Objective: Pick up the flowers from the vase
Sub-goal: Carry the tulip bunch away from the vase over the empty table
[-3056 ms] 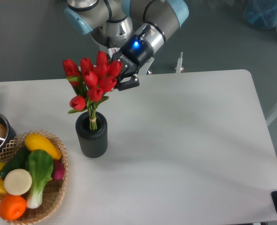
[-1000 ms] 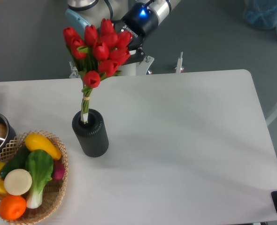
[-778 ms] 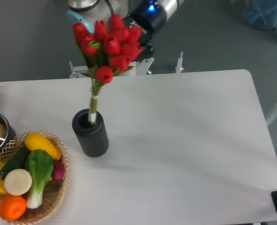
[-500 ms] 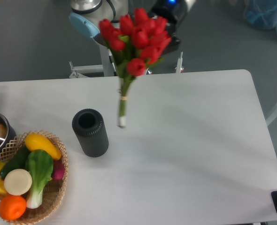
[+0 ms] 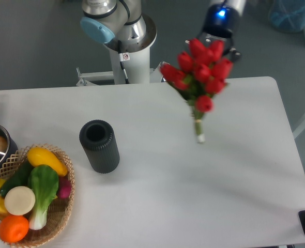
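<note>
red tulip flowers (image 5: 200, 72) hang midair, stems down, well right of the upright, empty ribbed vase (image 5: 99, 146).

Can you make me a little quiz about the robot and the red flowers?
1. True or false: the flowers are standing in the vase.
2. What lies in the basket? A) toy vegetables B) books C) shoes
3. Fill in: the gripper holds the flowers up over the right part of the ____.

Key: 1 false, the vase is empty and the flowers hang in the air. 2 A. 3 table.
</note>
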Robot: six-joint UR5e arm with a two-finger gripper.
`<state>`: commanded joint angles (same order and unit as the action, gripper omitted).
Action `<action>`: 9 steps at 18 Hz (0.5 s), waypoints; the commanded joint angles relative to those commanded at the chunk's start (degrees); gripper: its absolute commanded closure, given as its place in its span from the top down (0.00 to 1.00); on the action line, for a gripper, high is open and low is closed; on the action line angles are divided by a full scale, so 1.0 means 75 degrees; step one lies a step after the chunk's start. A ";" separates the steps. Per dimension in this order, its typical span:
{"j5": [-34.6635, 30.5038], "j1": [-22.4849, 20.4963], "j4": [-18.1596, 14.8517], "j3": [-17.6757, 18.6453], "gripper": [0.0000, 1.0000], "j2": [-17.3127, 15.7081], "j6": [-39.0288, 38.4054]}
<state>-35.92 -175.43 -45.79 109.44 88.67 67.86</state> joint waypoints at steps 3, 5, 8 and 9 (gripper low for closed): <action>-0.0891 0.0316 0.0000 -0.0492 0.15 0.0492 0.0011; -0.1885 0.0620 -0.0012 -0.0809 0.16 0.0691 0.0011; -0.3527 0.1323 -0.0047 -0.1302 0.18 0.1125 0.0022; -0.3751 0.1429 -0.0047 -0.1372 0.18 0.1242 0.0034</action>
<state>-64.06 -164.72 -46.14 99.15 97.99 68.11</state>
